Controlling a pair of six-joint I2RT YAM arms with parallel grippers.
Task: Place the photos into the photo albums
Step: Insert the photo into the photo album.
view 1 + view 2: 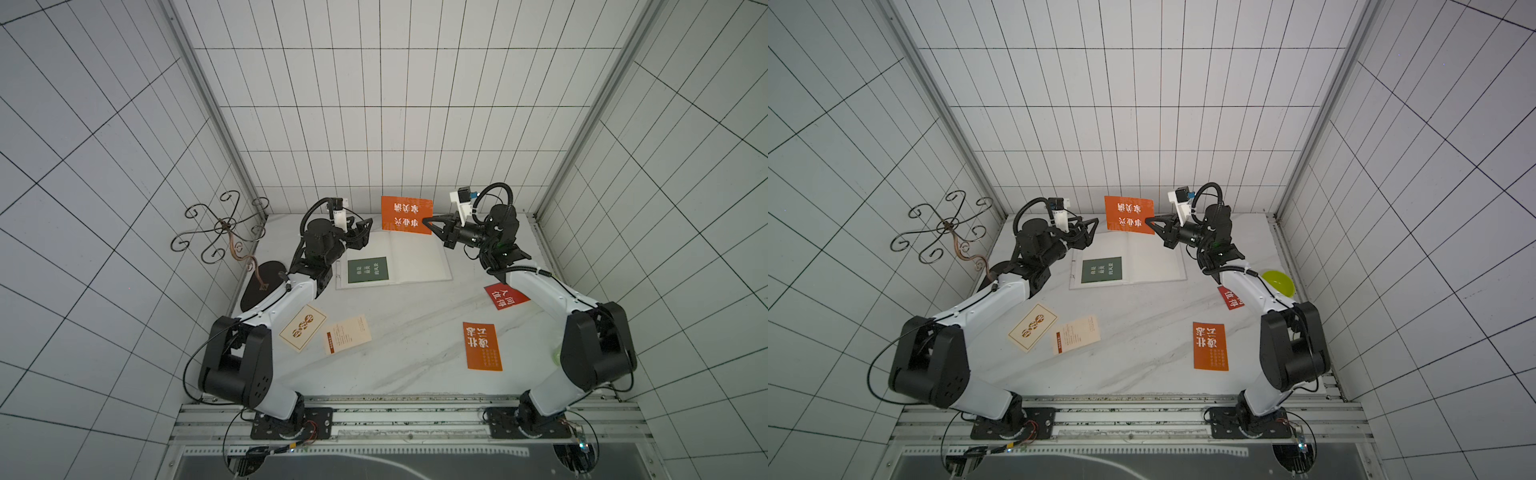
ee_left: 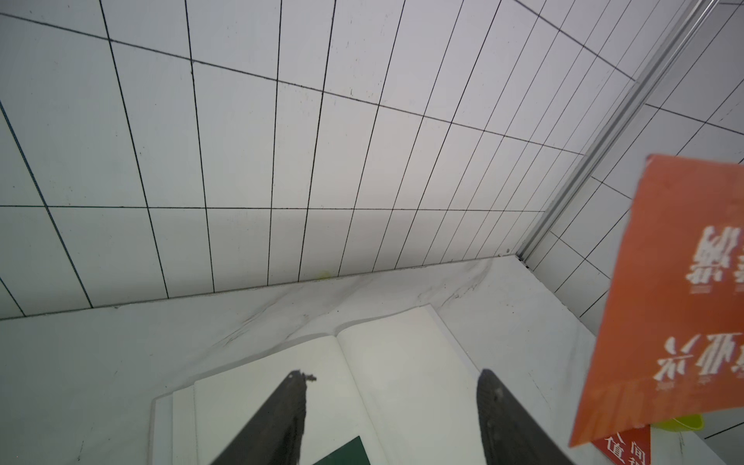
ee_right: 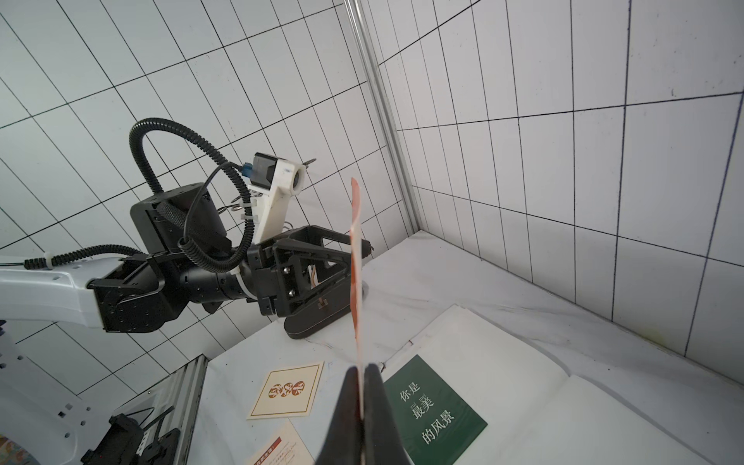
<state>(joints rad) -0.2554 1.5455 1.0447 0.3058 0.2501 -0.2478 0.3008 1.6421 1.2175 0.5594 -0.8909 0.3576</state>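
ITEM: orange rectangular paper card with white Chinese lettering, held on edge in the air over the far side of the open cream-paged white book album | GRIP: right arm's fingers pinching its edge; left arm's fingers spread, empty, by the left page | RISK: thin card may flex, slip, or land off-page if dropped from height | SURFACE: white marbled table | ROOM: grid-tiled white walls

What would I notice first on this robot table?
The bright orange card, held up in the air by the right gripper over the far edge of the open album. Next, the dark green card lying on the album's page nearest the left arm, with the left gripper open beside it.
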